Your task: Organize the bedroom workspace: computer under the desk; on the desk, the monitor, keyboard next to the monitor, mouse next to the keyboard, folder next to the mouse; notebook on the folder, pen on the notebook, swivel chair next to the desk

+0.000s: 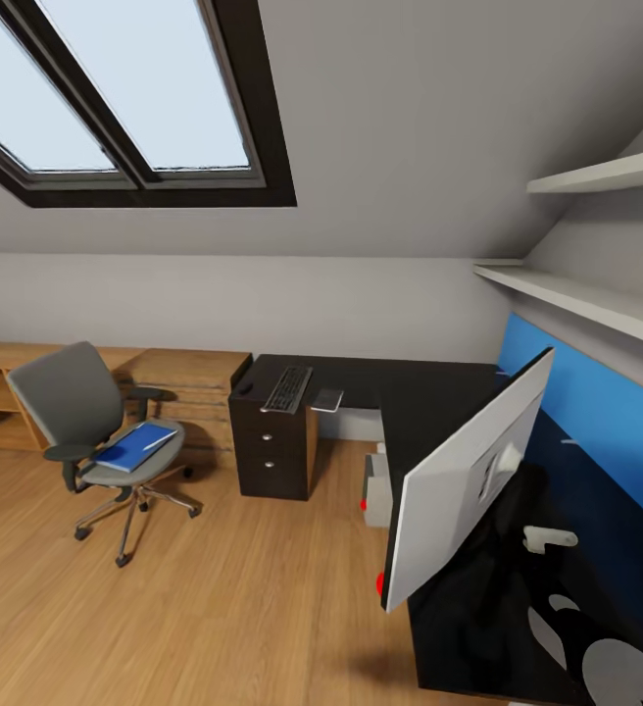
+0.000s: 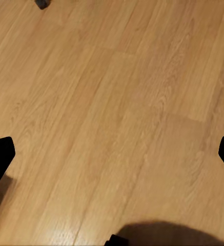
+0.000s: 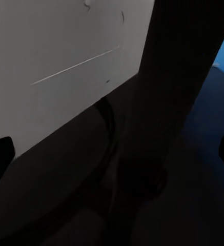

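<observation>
Folder (image 1: 137, 447) lying blue on the swivel chair (image 1: 86, 422) seat, my left gripper (image 2: 112, 154) fingers wide apart over bare wood floor (image 2: 112, 102), my right gripper (image 3: 112, 151) fingers apart behind the monitor (image 1: 469, 480), keyboard (image 1: 287, 388) on the desk (image 1: 429, 392) beyond.

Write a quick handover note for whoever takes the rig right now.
Left tool: open over bare floor, empty. Right tool: open, empty, close to the monitor.
Done: monitor on the desk; keyboard on the desk's far end.
Left: blue folder lies on the swivel chair, which stands apart from the desk. Move the folder, stack notebook and pen, set keyboard and mouse by the monitor, bring the chair in.
</observation>
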Controlling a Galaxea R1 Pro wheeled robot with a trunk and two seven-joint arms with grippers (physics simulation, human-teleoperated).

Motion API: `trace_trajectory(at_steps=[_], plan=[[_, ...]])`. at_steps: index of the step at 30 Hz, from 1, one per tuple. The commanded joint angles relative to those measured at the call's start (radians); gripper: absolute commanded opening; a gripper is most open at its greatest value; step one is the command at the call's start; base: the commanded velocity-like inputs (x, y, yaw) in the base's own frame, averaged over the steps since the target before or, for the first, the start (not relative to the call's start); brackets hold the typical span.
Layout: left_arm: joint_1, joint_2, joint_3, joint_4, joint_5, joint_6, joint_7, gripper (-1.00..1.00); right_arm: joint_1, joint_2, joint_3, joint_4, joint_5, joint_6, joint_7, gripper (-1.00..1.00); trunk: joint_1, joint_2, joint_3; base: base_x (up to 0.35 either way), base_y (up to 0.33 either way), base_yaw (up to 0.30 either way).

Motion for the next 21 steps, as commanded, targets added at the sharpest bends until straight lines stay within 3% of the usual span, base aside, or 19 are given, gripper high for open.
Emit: trace_trajectory(at_steps=[1,21], plan=[[-0.001,0.001,-0.009,0.000,0.009,-0.005,0.006,1.00,-0.001,0.000,0.006,0.001,-0.007,-0.003,-0.002,1.00,0.001,-0.002,-0.002,0.043,0.000,0.000],[-0.001,0.001,-0.009,0.002,0.010,-0.004,-0.008,1.00,-0.001,-0.002,0.006,0.000,-0.007,-0.006,-0.002,1.00,0.001,-0.002,-0.002,0.057,-0.054,0.000]])
